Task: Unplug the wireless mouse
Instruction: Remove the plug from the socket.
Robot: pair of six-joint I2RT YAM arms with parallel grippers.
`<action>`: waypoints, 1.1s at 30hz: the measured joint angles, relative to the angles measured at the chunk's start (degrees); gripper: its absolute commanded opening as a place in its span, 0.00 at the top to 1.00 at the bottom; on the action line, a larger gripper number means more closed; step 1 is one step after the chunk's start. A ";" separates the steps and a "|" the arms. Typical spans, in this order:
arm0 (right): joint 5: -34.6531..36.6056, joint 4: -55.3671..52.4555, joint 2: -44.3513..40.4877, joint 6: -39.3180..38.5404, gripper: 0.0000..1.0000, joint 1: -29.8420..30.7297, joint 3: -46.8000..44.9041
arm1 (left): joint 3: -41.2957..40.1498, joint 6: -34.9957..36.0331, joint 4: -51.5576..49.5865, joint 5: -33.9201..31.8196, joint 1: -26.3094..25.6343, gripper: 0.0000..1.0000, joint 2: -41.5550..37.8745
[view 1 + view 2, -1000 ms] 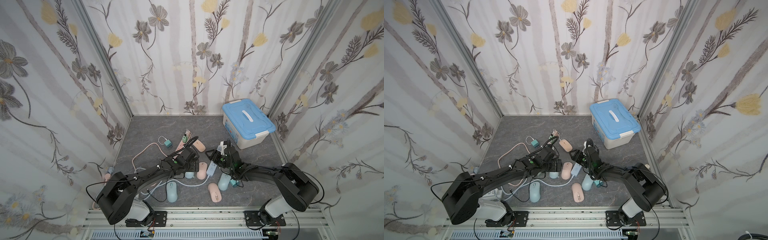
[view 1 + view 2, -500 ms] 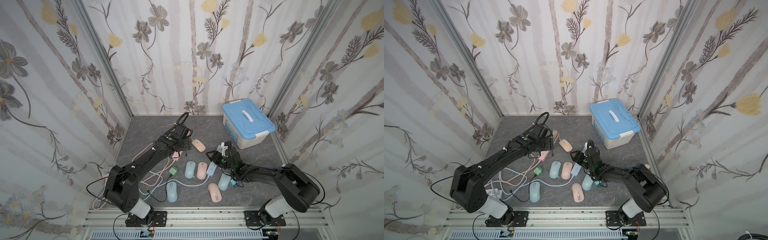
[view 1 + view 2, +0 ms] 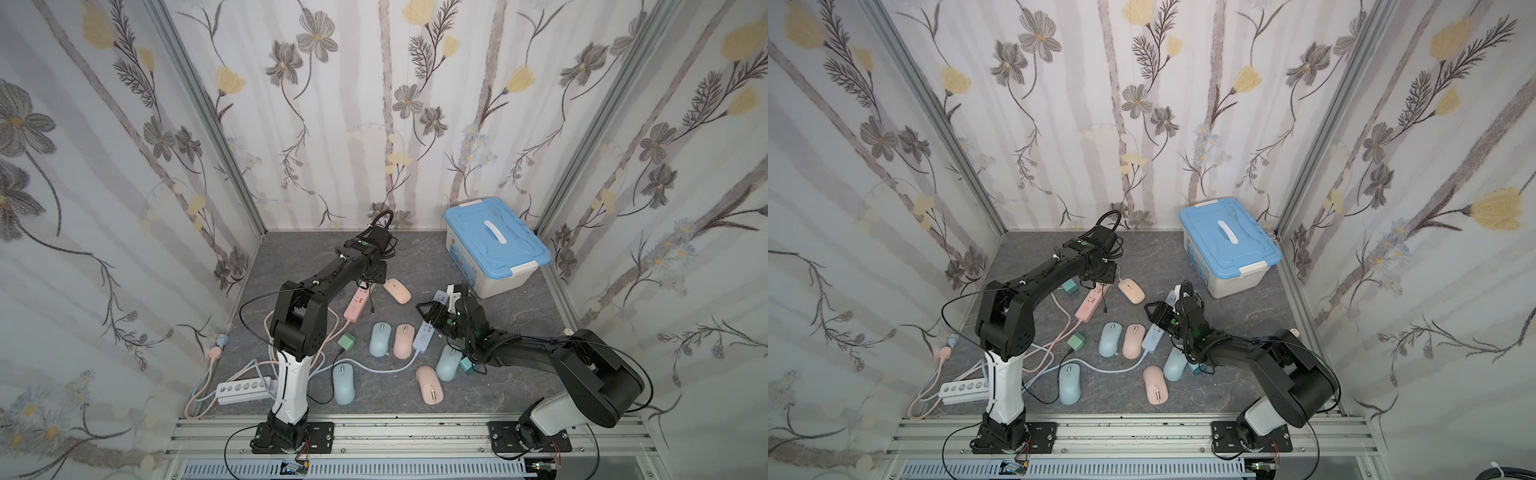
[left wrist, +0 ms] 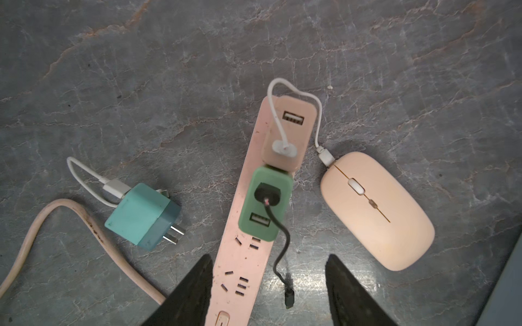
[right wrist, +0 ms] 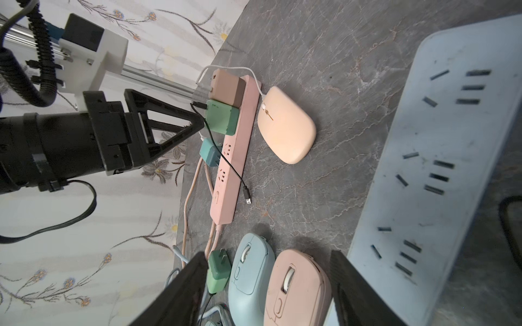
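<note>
Approach step, prob.: left gripper (image 4: pixel 269 258) hovers jaws apart & empty over long pink plastic power strip (image 4: pixel 245 254), w/ flat peach wireless mouse (image 4: pixel 377 210) just beside it on the table; next needs pinching small white cable plug (image 4: pixel 326 156) at mouse's nose; right gripper (image 5: pixel 268 254) idle, jaws apart too.

Soft, even light left faint shadows. Glare shone on the floor (image 4: pixel 308 278); the blue power strip (image 5: pixel 440 169) close up was blurred.

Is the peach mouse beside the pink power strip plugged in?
Plugged in: a white cable runs from the mouse to the peach charger on the strip.
</note>
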 measured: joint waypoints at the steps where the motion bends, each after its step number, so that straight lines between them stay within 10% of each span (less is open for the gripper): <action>1: -0.02 0.00 0.02 0.00 0.31 -0.13 -0.04 | 1.22 0.63 -0.74 -0.39 0.11 0.45 1.22; 33: -1.95 2.95 4.37 0.48 0.31 -1.55 0.79 | 5.11 6.54 -0.35 0.46 1.22 0.63 9.09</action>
